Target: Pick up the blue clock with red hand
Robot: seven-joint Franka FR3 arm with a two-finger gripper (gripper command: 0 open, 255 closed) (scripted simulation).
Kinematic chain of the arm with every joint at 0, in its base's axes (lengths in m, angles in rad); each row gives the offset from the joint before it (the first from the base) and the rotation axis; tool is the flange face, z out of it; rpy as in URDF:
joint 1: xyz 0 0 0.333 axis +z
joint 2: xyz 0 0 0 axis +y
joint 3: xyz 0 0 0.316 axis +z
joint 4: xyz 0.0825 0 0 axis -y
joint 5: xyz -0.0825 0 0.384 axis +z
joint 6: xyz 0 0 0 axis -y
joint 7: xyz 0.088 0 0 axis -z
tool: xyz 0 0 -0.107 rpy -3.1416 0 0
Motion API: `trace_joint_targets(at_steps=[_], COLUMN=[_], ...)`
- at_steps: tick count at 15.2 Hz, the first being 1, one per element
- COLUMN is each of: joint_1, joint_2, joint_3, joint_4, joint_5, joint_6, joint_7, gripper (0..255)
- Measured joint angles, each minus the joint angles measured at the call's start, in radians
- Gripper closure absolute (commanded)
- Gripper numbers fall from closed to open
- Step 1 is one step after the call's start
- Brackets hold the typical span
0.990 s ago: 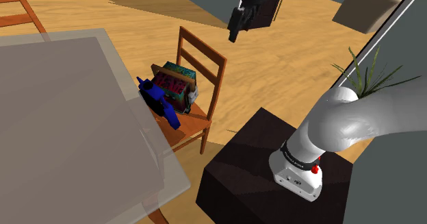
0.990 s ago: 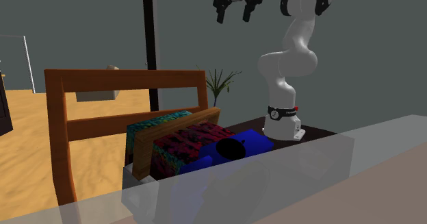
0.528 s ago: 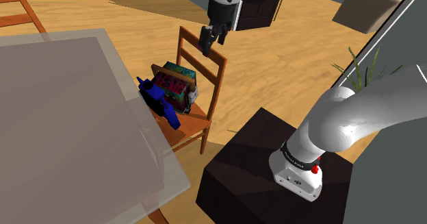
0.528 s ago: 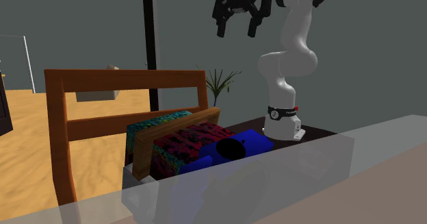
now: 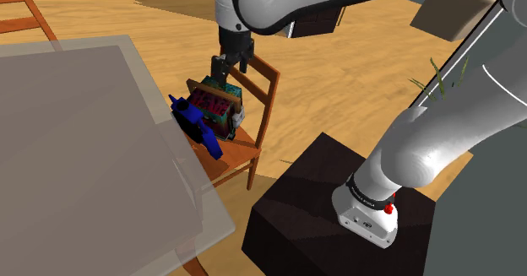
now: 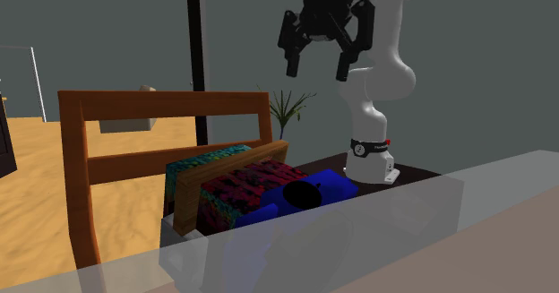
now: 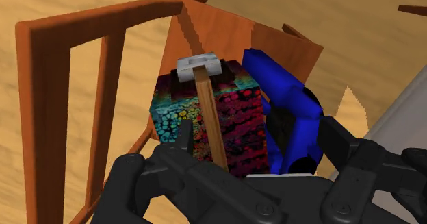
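Wrist view: blocky blue clock (image 7: 284, 103)

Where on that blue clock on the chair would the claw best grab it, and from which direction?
Probably from above, pinching the blue clock across its narrow body near the upper end. It seems to stand on edge on the chair seat beside the patterned box, flat faces pointing sideways, and the open gripper hangs overhead.

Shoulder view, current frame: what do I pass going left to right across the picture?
Translucent table → blue clock → patterned box → dark stand → arm's base → plant.
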Motion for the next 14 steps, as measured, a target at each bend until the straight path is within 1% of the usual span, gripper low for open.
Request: trace_joint_targets(at_steps=[5,10,11,12,14], joint_1=[0.007,0.04,0.048,0.056,0.061], joint_2=[0.192,0.38,0.424,0.454,0.485], joint_3=[0.039,0.068,0.069,0.07,0.068], joint_4=[0.095,0.212,0.25,0.273,0.28], joint_5=[-0.05,-0.112,-0.127,-0.136,-0.149], joint_6=[0.063,0.094,0.093,0.093,0.112], joint_7=[0.075,0.167,0.18,0.194,0.206], gripper=[0,0,0,0,0])
